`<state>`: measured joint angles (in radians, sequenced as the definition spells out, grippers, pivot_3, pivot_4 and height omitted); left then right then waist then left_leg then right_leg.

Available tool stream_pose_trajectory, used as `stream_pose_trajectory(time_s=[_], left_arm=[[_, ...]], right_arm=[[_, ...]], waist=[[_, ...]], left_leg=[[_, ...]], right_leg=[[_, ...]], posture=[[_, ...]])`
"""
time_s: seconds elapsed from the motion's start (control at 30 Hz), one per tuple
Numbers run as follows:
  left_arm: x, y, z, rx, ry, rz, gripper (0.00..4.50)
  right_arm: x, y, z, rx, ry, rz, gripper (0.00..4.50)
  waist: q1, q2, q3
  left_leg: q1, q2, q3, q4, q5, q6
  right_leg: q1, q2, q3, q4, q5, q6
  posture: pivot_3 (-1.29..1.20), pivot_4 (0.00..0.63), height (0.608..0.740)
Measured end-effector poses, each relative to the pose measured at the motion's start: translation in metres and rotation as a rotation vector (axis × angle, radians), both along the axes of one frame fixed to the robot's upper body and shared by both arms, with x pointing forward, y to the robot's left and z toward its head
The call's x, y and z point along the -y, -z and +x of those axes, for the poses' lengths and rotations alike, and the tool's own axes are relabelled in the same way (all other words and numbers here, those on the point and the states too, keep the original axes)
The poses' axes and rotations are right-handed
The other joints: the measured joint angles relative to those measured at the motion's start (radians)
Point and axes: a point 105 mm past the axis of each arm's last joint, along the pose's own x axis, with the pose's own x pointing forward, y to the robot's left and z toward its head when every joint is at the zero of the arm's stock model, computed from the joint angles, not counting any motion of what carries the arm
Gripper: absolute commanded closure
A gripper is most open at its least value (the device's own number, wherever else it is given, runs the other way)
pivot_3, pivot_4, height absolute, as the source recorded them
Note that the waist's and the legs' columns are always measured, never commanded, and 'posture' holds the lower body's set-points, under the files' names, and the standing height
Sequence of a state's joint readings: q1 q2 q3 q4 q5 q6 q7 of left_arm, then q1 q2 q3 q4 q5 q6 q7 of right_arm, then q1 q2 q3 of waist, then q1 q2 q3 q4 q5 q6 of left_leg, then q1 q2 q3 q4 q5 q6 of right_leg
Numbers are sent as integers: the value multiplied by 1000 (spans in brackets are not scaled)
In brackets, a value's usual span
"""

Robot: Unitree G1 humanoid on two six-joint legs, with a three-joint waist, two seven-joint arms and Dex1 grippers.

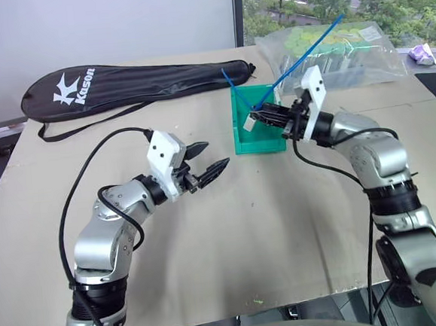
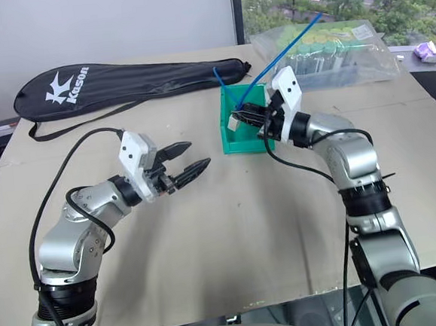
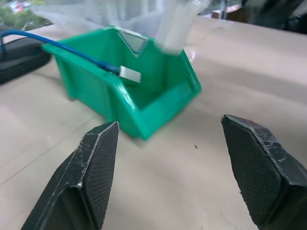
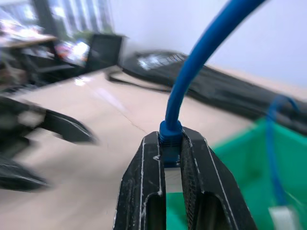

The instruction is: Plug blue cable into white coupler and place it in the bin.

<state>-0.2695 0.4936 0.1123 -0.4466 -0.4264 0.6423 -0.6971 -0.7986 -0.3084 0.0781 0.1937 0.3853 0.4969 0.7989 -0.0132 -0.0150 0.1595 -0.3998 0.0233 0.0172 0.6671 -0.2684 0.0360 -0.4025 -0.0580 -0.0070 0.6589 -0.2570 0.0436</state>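
Head views: the right gripper (image 1: 263, 116) pinches the cable (image 1: 311, 46) by one plug end over the bin (image 1: 259, 133), which sits far on the table (image 1: 231, 230). The cable rises up and right towards a bag (image 1: 345, 47). The left gripper (image 1: 207, 165) hangs wide and empty, well left of the bin.

Left wrist view: the coupler (image 3: 129, 74) hangs on the cable's other end above the bin's floor.

Right wrist view: the fingers (image 4: 139, 182) clamp the blue boot. I judge mating done; lower steadily, feeding the coupler end down first, then let go so no loop springs out.
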Motion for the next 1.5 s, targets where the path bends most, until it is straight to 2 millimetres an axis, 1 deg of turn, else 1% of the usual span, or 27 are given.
stream_pose_trajectory(time_s=[0.1, 0.2, 0.23, 0.3, 0.37, 0.43, 0.5, 0.53, 0.6, 0.77, 0.83, 0.9, 0.97, 1.0, 1.03, 1.1, 1.13, 1.17, 1.2, 1.23, 1.27, 1.3, 1.37, 1.4, 1.43, 1.5], left_arm=[[1, -8, 2, -4, -32, 8, 1011], [1, -9, 3, -35, -55, 7, 1011], [0, -7, 3, -49, -63, 8, 942], [-1, -6, 5, -65, -83, 9, 942], [-1, -7, 6, -67, -89, 6, 942], [0, -9, 6, -64, -84, 1, 942], [0, -9, 6, -63, -83, 3, 942], [1, -10, 6, -59, -81, 0, 942], [4, -16, 6, -46, -66, -17, 942], [8, -18, 6, -43, -51, -20, 942], [9, -18, 6, -45, -46, -24, 942], [7, -16, 5, -51, -49, -23, 942], [4, -7, 3, -76, -61, -13, 942], [2, -1, -1, -88, -63, -9, 942], [0, 6, -6, -94, -67, -10, 942], [-3, 16, -13, -111, -81, -14, 942], [-5, 21, -16, -119, -91, -13, 942], [-7, 29, -22, -131, -103, -16, 691], [-7, 30, -23, -136, -105, -16, 436], [-9, 37, -27, -153, -111, -17, 256], [-10, 40, -33, -145, -112, -16, 40], [-12, 45, -38, -152, -117, -11, 40], [-17, 61, -51, -181, -122, 7, 40], [-18, 63, -53, -180, -123, 13, 40], [-19, 66, -56, -167, -126, 25, 40], [-22, 77, -64, -149, -130, 56, 40]], right_arm=[[-3, 9, 17, -68, 25, -49, 4500], [-3, 15, 31, -130, 50, -75, 4500], [-3, 17, 35, -148, 58, -83, 3686], [-2, 17, 44, -161, 88, -106, 2930], [-1, 13, 52, -144, 130, -113, 1871], [2, 4, 64, -102, 207, -93, 792], [10, -9, 74, -30, 295, -78, 56], [16, -19, 80, 23, 348, -59, 56], [22, -29, 84, 91, 401, -48, 56], [28, -31, 83, 114, 410, -52, 56], [38, -26, 77, 116, 400, -56, 56], [41, -21, 66, 106, 357, -26, 56], [43, -10, 45, 86, 273, 21, 56], [47, -2, 26, 79, 214, 45, 56], [54, 10, 6, 57, 163, 68, 56], [67, 34, -20, -17, 127, 81, 56], [72, 41, -29, -44, 119, 80, 56], [85, 51, -45, -76, 128, 78, 11], [88, 52, -46, -80, 132, 76, 0], [100, 55, -53, -93, 157, 72, 0], [108, 59, -63, -89, 163, 58, 0], [114, 65, -71, -98, 171, 43, 0], [132, 89, -86, -110, 221, -14, 0], [136, 95, -89, -106, 231, -28, 0], [139, 103, -96, -92, 232, -43, 0], [144, 113, -111, -74, 217, -55, 0]], waist=[[-1, 0, 0], [-1, 0, 1], [-1, 0, 1], [-1, 0, 1], [-2, 0, 2], [-2, 0, 2], [-1, 0, 2], [-1, 0, 2], [-1, 0, 2], [-3, 0, 2], [-1, 0, 2], [1, 0, 2], [0, 0, 2], [2, 0, 2], [4, 0, 2], [6, 0, 2], [6, 0, 2], [5, 0, 2], [3, 0, 2], [-1, 0, 3], [1, 0, 2], [1, 0, 2], [2, 0, 2], [2, 0, 2], [1, 0, 2], [2, 1, 2]], left_leg=[[0, 0, 0, 0, 0, 0], [0, 0, 0, -2, 0, 0], [0, 0, 1, -2, 0, -1], [0, 1, 1, -3, 1, -1], [-1, 1, 2, -3, 2, -3], [-1, 1, 2, -3, 3, -5], [-1, 0, 3, -3, 3, -6], [-1, 0, 3, -3, 3, -6], [-1, 0, 3, -3, 3, -6], [-1, 0, 3, -4, 3, -6], [-2, 0, 2, -4, 3, -6], [-2, 0, 2, -4, 3, -6], [-2, 0, 2, -6, 3, -6], [-3, 0, 2, -7, 3, -6], [-3, 0, 1, -8, 3, -6], [-5, 0, 0, -9, 2, -5], [-6, 0, 1, -9, 1, -3], [-6, -1, 1, -9, 1, -2], [-5, -1, 2, -9, 1, -2], [-4, -1, 3, -9, 0, -1], [-1, -1, 3, -9, 0, -1], [3, -1, 2, -9, 0, -1], [4, -1, 2, -9, 0, -1], [4, -1, 2, -8, 1, -1], [5, -1, 3, -8, 1, -1], [7, -1, 4, -8, 1, -1]], right_leg=[[0, 0, 0, 0, 0, 0], [-1, 1, 0, 0, 0, 0], [-1, 1, 0, 0, 0, 0], [-2, 1, 0, 0, 0, 0], [-3, 0, 1, 0, 0, 0], [-3, 0, 1, 0, 0, 0], [-3, 0, 1, -1, 0, 0], [-3, 0, 1, -1, 0, 0], [-3, -1, 1, -1, 0, 0], [-3, -3, 2, -1, 0, 0], [-3, -4, 3, -2, 0, 0], [-3, -4, 3, -2, 0, 0], [-3, -5, 3, -3, 0, 0], [-3, -5, 3, -3, 0, 0], [-3, -6, 2, -3, 0, 1], [-5, -8, 2, -6, 0, 1], [-5, -9, 2, -6, 0, 1], [-5, -9, 3, -6, 0, 1], [-5, -9, 3, -6, 0, 1], [-5, -9, 5, -4, 0, 1], [-4, -9, 5, -3, 0, 1], [0, -9, 4, -4, 0, 0], [0, -8, 4, -3, 0, 0], [0, -6, 5, -3, -1, 0], [0, -4, 5, -3, -1, 0], [1, -2, 5, -3, -1, 0]], posture=[[0, 150, 740], [0, 150, 740], [0, 150, 740], [0, 150, 740], [0, 150, 740], [0, 150, 740], [0, 150, 740], [0, 150, 740], [0, 150, 740], [0, 150, 740], [0, 150, 740], [0, 150, 740], [0, 150, 740], [0, 150, 740], [0, 150, 740], [0, 150, 740], [0, 150, 740], [0, 150, 740], [0, 150, 740], [0, 150, 740], [0, 150, 740], [0, 150, 740], [0, 150, 740], [0, 150, 740], [0, 150, 740], [0, 150, 740]])
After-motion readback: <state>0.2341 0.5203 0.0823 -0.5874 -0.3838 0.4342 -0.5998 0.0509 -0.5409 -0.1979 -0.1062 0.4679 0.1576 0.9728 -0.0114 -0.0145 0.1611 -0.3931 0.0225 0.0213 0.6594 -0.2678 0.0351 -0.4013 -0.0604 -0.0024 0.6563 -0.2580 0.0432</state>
